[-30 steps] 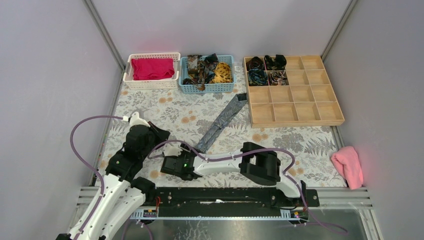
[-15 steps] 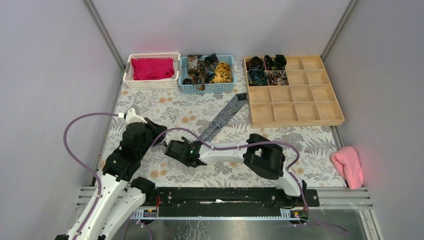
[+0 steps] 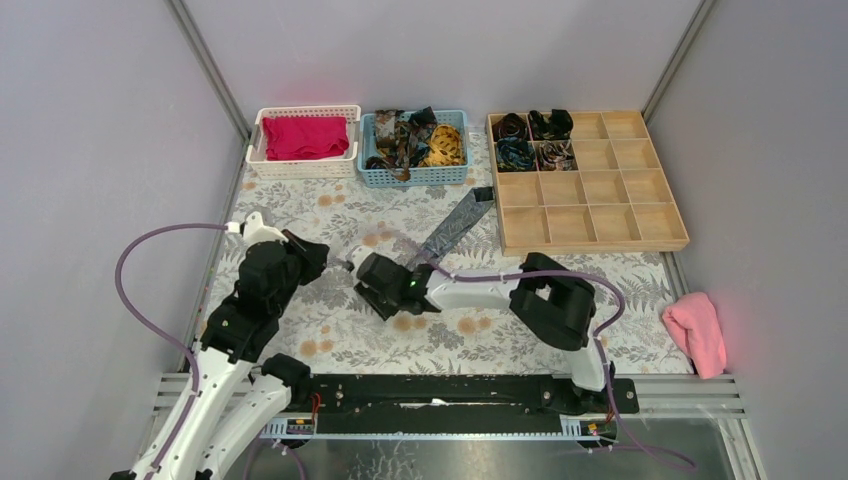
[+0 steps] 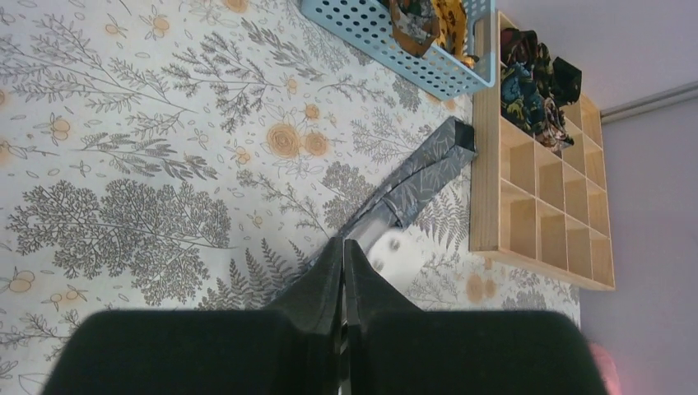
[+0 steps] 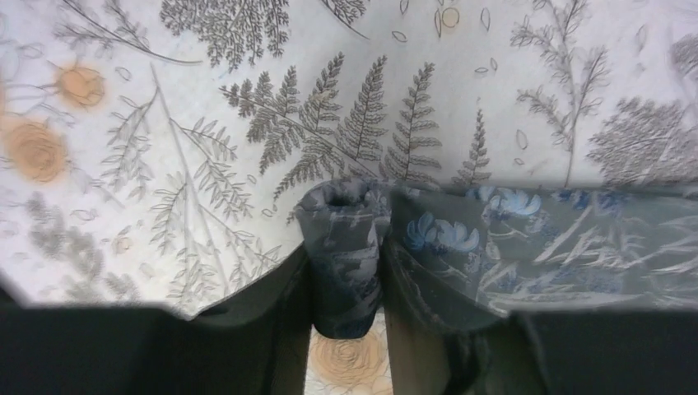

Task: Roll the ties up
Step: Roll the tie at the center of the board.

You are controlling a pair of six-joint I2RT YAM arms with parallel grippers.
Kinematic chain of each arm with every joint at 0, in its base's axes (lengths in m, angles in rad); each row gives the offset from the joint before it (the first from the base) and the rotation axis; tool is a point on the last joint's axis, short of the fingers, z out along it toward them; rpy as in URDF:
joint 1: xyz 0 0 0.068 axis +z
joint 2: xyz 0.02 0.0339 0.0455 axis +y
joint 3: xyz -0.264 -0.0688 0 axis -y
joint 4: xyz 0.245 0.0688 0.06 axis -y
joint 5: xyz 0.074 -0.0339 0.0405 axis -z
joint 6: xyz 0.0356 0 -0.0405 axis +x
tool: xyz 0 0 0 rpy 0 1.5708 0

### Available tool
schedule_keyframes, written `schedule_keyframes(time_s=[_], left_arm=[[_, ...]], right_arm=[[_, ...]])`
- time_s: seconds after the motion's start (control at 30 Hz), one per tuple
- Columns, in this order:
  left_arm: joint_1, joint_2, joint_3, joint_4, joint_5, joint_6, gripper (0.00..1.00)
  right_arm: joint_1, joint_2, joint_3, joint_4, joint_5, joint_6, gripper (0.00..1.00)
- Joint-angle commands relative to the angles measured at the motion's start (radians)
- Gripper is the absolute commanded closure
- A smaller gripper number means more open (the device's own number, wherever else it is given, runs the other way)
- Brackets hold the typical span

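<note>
Coil at the grey tie's (image 5: 344, 239) end sat pinched between the right gripper's (image 5: 346, 284) jaws, likely so the roll would not spring loose; the left gripper (image 4: 343, 259) hung closed, empty, nearby.

Overhead from behind, wrist views close, sharing tie (image 3: 452, 228)

From above, the right arm (image 3: 470, 290) is hiding the near end of the tie (image 3: 455, 225) from us. At the right wrist, we are seeing its strip running off the edge, its roll's base showing between the jaws.
</note>
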Motion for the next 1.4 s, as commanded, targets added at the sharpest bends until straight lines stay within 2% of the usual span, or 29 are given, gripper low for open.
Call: schedule_keyframes(time_s=[0.0, 0.17, 0.53, 0.8, 1.17, 1.37], left_arm=[[-0.001, 0.004, 0.008, -0.009, -0.029, 0.014, 0.94], [0.000, 0.036, -0.037, 0.049, -0.008, 0.018, 1.00], [0.000, 0.094, -0.240, 0.329, 0.133, 0.035, 1.00], [-0.002, 0.211, -0.291, 0.497, 0.217, 0.046, 1.00], [-0.046, 0.335, -0.318, 0.674, 0.262, 0.059, 1.00], [-0.099, 0.397, -0.300, 0.725, 0.246, 0.065, 1.00]], right_arm=[[-0.106, 0.005, -0.110, -0.013, -0.335, 0.195, 0.63], [-0.172, -0.050, -0.155, 0.058, -0.510, 0.241, 0.63], [-0.323, -0.140, -0.293, 0.285, -0.807, 0.363, 0.64], [-0.406, -0.180, -0.318, 0.360, -0.948, 0.436, 0.64], [-0.563, -0.129, -0.374, 0.564, -1.146, 0.590, 0.65], [-0.605, -0.045, -0.338, 0.545, -1.171, 0.572, 0.64]])
